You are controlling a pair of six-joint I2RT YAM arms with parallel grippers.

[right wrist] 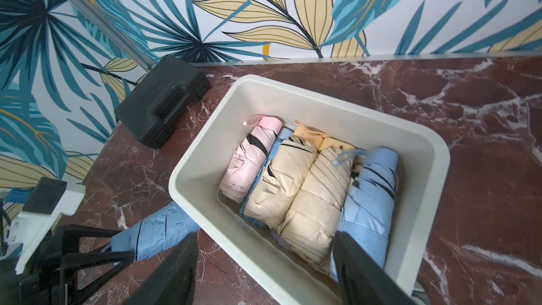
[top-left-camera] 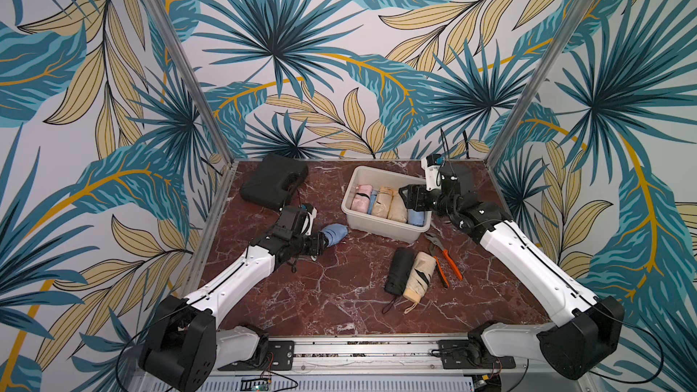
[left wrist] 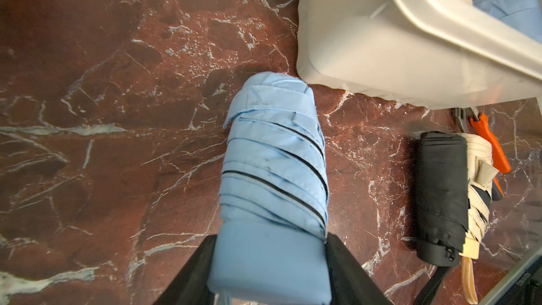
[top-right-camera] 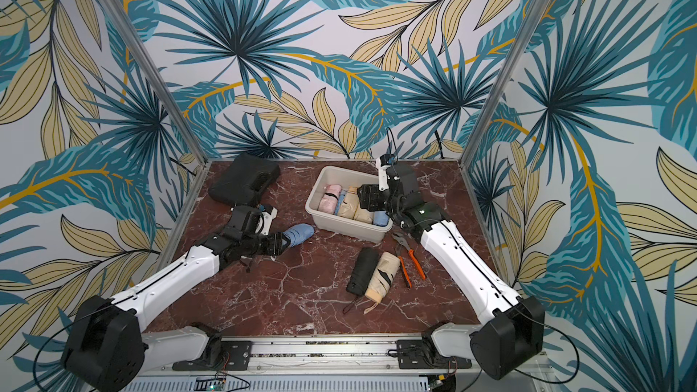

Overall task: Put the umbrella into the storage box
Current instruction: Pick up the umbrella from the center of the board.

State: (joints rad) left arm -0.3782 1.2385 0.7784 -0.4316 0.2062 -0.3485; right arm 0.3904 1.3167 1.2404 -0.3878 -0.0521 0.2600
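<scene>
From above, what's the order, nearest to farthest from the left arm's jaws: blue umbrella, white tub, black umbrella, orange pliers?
1. Light blue folded umbrella: in the left jaws.
2. Off-white plastic storage box: just beyond.
3. Black folded umbrella: mid-table.
4. Orange-handled pliers: farther right.

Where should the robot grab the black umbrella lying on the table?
Grab the black umbrella around its middle, coming straight down and pinching across its narrow width. It lies flat, and the beige umbrella beside it hugs one side, so coming in sideways probably won't work.
</scene>
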